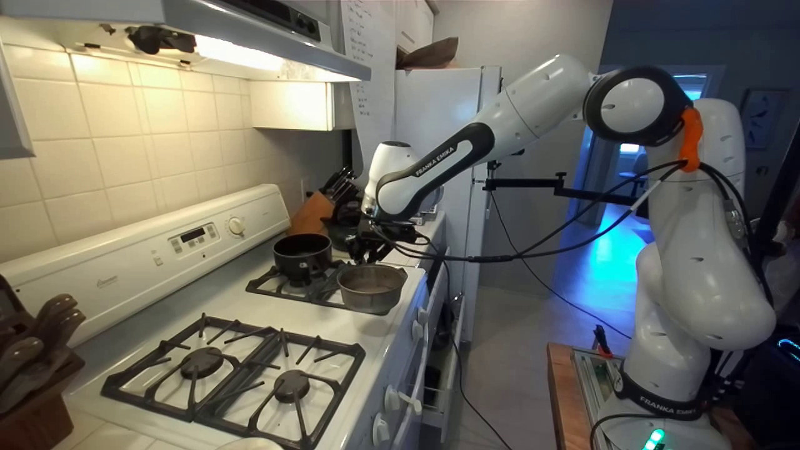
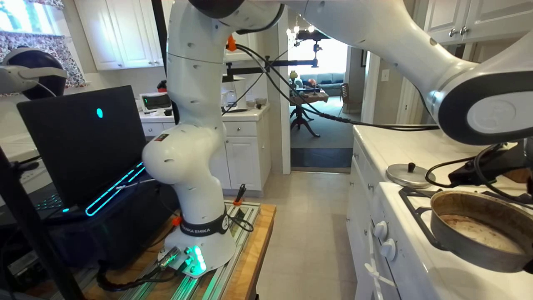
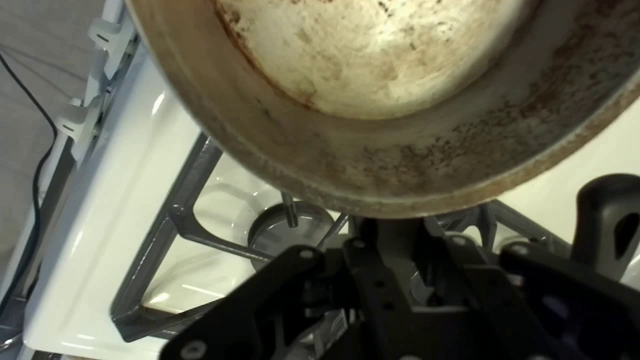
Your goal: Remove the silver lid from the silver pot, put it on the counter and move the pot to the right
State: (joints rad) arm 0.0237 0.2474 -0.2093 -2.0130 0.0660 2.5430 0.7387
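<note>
A white robot arm point(image 1: 462, 156) reached in from the picture's right, over a white gas stove point(image 1: 300, 312), in an exterior view. Its black tool point(image 3: 398, 230) was at the rim of the silver pot point(image 1: 372, 290), on the side toward the white refrigerator point(image 1: 431, 125). In the wrist view, the two fingers point(image 3: 367, 265) stood at the pot's edge with a grey piece between them; they appeared clamped on the silver pot there, though the exact grip was dark and partly hidden.

The pot was open-topped and nearly level, its dull inside stained brown. It was above the front half of the stove and seemed raised over the black grate point(image 3: 156, 240); its underside was hidden, so contact below could not be told.

The silver lid point(image 2: 406, 179) lay flat, black knob up, on the white tiled counter point(image 2: 399, 146) just past the stove's edge, well apart from the pot.

A black pan point(image 1: 303, 253) stood near the pot, closer to the wall. In the wrist view, a round burner point(image 3: 272, 237) showed just past the pot's rim. A wooden knife block point(image 1: 312, 212) stood beyond the pan. The range hood point(image 1: 294, 50) was lit underneath.
</note>
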